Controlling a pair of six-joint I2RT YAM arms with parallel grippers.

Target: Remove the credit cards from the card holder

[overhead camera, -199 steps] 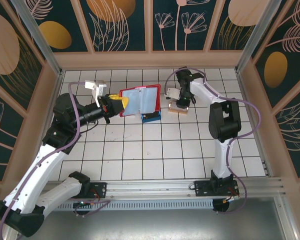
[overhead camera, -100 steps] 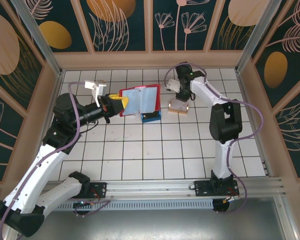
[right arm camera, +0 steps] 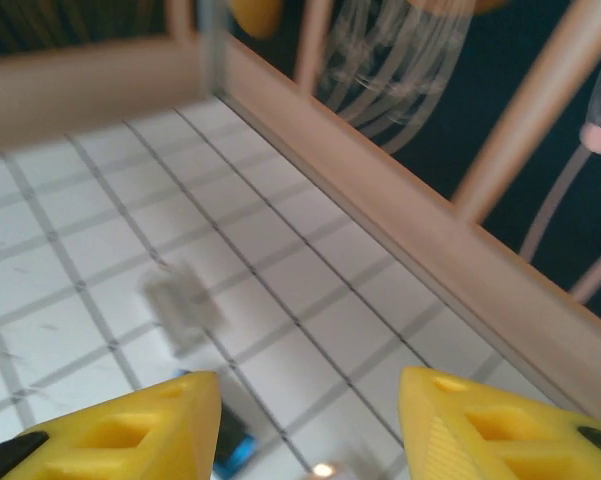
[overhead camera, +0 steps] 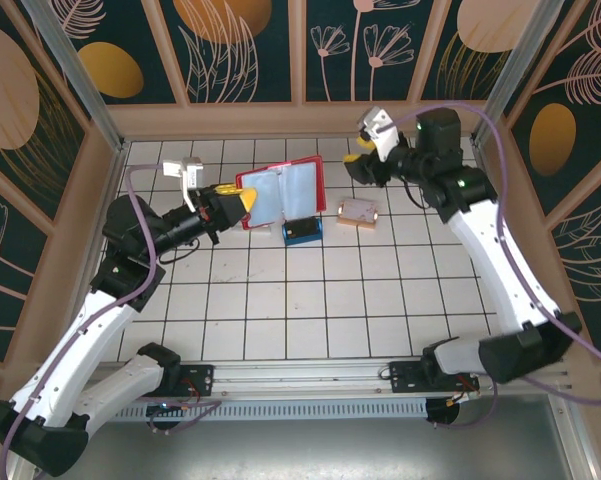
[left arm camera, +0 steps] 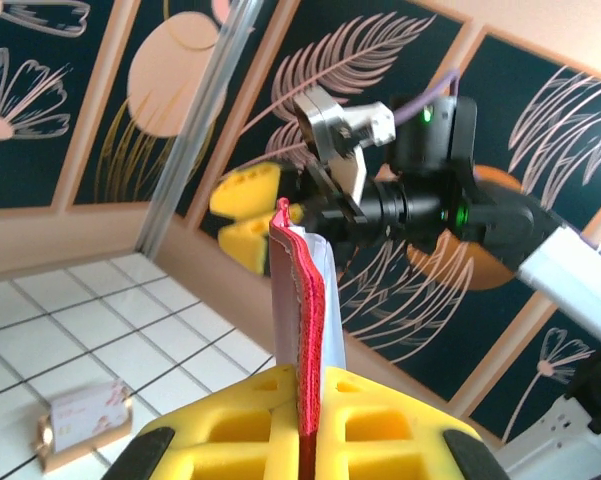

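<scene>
Card holder (overhead camera: 283,192), red and spread open, is pinched by its left edge between the pressed-together yellow fingers of the left gripper (overhead camera: 238,203) and held up above the tiled table (overhead camera: 380,300). I cannot tell whether cards sit in its greyish pockets. The right gripper (right arm camera: 310,430) hangs raised near the back wall, its fingers spread around nothing. A blue block (overhead camera: 302,232) lies on the tiles by the holder's lower edge, with a pale-topped copper-coloured block (overhead camera: 358,212) just to its right.

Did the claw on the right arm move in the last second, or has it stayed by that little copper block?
Yes. The right gripper has pulled away from the copper block, toward the back wall.
</scene>
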